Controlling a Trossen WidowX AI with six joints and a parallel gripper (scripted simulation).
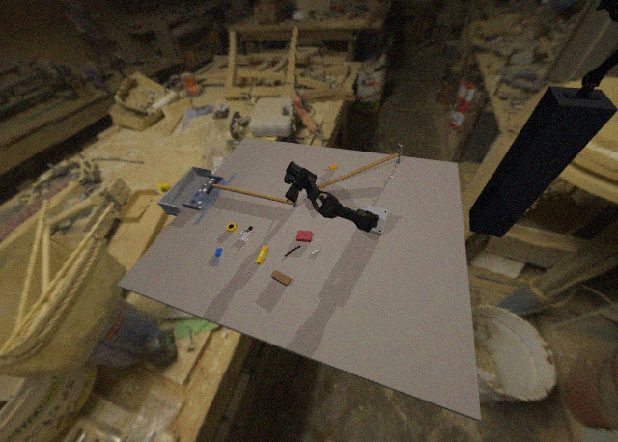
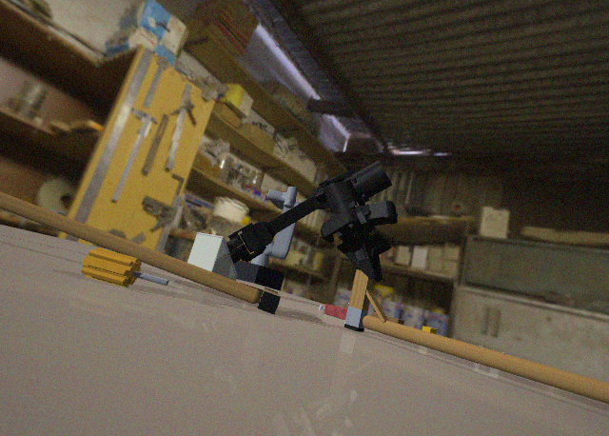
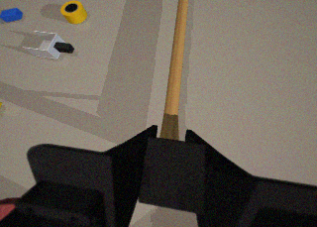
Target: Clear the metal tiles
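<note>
Top view showed the gripper (image 1: 292, 198) (image 2: 368, 274) (image 3: 171, 132) clamped on the scraper (image 1: 254, 194) (image 2: 481, 352) (image 3: 177, 63), mid-sweep, its head near the catch box (image 1: 170, 208) at the worktop's (image 1: 389, 297) (image 2: 196, 367) (image 3: 248, 88) left edge; tiles (image 1: 192, 204) seemingly needed another push boxward.

Long wooden-handled scraper (image 1: 252, 193) (image 2: 481, 355) (image 3: 176, 63), head at grey catch box (image 1: 186, 195)
</note>
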